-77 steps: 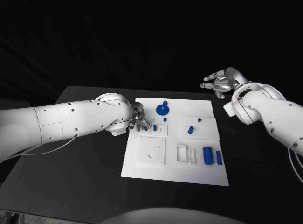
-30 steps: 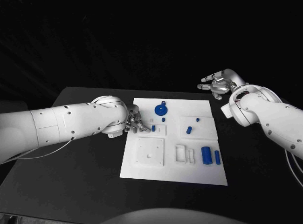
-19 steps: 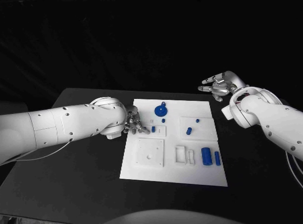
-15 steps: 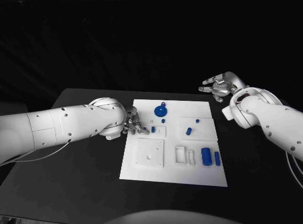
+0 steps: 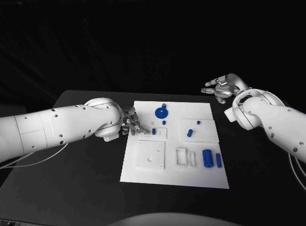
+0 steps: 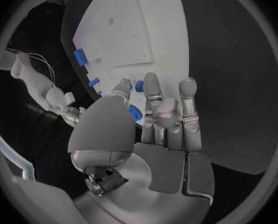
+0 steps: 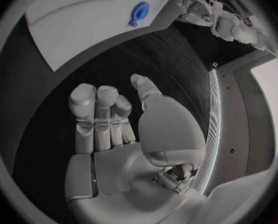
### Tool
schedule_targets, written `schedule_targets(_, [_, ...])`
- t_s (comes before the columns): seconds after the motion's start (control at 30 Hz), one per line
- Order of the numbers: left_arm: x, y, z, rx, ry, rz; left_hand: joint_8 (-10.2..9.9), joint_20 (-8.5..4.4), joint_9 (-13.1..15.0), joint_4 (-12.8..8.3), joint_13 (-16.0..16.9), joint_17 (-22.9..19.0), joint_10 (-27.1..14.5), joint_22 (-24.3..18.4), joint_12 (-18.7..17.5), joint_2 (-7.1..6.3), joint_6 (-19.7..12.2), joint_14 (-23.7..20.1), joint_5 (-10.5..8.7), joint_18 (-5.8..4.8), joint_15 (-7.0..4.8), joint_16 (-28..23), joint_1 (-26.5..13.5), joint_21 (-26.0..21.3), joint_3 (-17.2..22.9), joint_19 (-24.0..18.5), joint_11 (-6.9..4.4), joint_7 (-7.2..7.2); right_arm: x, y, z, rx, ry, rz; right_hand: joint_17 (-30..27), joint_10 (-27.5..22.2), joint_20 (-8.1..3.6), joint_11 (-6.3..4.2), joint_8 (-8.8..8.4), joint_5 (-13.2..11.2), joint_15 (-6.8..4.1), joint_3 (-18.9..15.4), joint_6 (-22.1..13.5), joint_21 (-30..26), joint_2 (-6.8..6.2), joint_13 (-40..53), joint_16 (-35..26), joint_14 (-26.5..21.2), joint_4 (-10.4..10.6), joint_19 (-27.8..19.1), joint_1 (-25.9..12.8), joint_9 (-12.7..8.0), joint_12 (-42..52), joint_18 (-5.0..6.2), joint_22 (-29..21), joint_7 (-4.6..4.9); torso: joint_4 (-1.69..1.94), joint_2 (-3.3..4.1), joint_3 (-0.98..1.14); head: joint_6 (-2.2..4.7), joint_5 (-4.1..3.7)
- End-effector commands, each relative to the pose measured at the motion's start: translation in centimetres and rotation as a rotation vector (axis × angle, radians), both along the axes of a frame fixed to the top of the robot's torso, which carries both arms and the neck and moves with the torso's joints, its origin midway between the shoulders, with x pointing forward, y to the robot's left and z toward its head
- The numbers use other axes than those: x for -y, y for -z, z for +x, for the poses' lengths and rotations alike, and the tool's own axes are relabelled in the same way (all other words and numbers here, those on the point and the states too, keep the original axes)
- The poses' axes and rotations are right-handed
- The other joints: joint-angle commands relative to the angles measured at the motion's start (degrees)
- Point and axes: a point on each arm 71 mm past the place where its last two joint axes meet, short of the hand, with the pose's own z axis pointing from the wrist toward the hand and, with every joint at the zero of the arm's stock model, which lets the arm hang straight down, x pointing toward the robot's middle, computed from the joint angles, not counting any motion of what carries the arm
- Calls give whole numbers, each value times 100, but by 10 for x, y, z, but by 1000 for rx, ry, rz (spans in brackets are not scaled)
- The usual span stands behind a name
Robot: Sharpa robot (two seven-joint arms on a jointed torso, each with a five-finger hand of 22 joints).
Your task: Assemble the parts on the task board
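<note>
The white task board [image 5: 168, 174] lies in the middle of the black table. My left hand [image 5: 133, 125] hovers at the board's left edge with its fingers spread and nothing in them, just left of a small blue peg [image 5: 154, 131]. In the left wrist view that hand [image 6: 160, 129] reaches toward the peg [image 6: 139, 86]. A round blue disc with a handle [image 5: 162, 112] sits at the board's back. My right hand [image 5: 224, 87] hangs off the board past its back right corner, and in its wrist view the hand [image 7: 114, 134] is empty with fingers apart.
More blue parts lie on the board: a short piece [image 5: 189, 133] and a small stud [image 5: 197, 123] on the right, a thick cylinder [image 5: 207, 157] and a slim one [image 5: 220, 160] near the front right. A white square plate [image 5: 151, 153] and white blocks [image 5: 183, 156] sit beside them.
My left hand has drawn back a little from above the peg toward the board's left edge. The right hand has stayed off the board's back right corner, barely shifting.
</note>
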Motion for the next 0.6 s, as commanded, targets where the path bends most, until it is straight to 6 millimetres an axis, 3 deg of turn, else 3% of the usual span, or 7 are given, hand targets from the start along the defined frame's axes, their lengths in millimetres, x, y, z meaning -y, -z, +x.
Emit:
schedule_targets(0.03, [3,-13,1,48,-42,-120,-73,-14,-187,-68,-45,-306,269,-1,-238,-43,-133,-83,-35,-12,5,-289,18,-147,-29,-26,71,28,1,0,0,2,2,8,-6,19,-31,4,13,32,-3,-9,1,-21,14,-8,-32,21,38,355,-46,6,-27,22,344,-7,-1,1,5,25,-5])
schedule_targets(0.2, [5,-36,4,149,-66,-238,-88,-71,-584,-246,-65,-501,262,-22,-448,67,-312,-173,546,-84,-10,-535,145,-324,-48,-10,90,84,2,1,0,-2,8,16,-8,8,-33,5,13,34,-4,-11,-1,-34,12,-17,-34,20,39,354,-43,6,-42,25,340,-6,-7,2,6,41,-4])
schedule_targets(0.23, [6,-41,4,178,-62,-255,-170,-70,-698,-328,-115,-690,189,-43,-594,176,-435,-303,943,-103,7,-704,283,-386,-3,-59,104,119,3,1,0,-4,9,17,-8,8,-33,5,13,34,-4,-11,-1,-34,12,-17,-34,20,39,354,-43,6,-42,25,340,-6,-5,1,8,63,0])
schedule_targets(0.27, [6,-46,5,208,-57,-268,-344,-22,-911,-511,-239,-801,-73,-121,-901,262,-662,-540,1913,-139,84,-934,596,-551,93,-224,154,213,3,1,0,-5,10,18,-8,8,-33,5,13,34,-4,-11,-1,-34,12,-17,-34,20,39,354,-43,6,-42,25,340,-6,-3,0,9,69,-5])
schedule_targets(0.33, [9,-53,7,265,-40,-293,-517,78,-1376,-834,-489,-1002,-384,-305,-1396,401,-734,-782,2664,-147,207,-1267,1051,-853,290,-420,266,358,4,1,1,-4,12,22,-14,6,-30,3,16,31,-3,-15,17,-41,18,-20,-42,19,47,352,-41,9,-44,24,336,-11,-2,1,9,79,-33])
schedule_targets(0.47, [21,-62,11,351,59,-347,-792,193,-2442,-1371,-749,-1107,-675,-374,-2068,519,-651,-1002,2763,-42,345,-1351,1497,-1059,569,-507,448,583,4,0,1,8,14,43,-54,-30,-32,-8,12,36,-9,23,100,-74,25,-73,-94,8,48,347,-30,8,-119,11,322,-26,-14,4,0,125,-63])
schedule_targets(0.6, [35,-67,18,431,156,-355,-881,262,-3104,-1739,-751,-1119,-814,-179,-2344,684,-592,-1015,1987,34,393,-1250,1638,-982,530,-536,508,622,4,0,1,16,17,63,-277,-410,-35,-32,35,25,-5,89,-19,-1187,2,-1248,-451,-44,11,241,-24,8,-1490,67,-125,-16,-23,6,-11,145,-98])
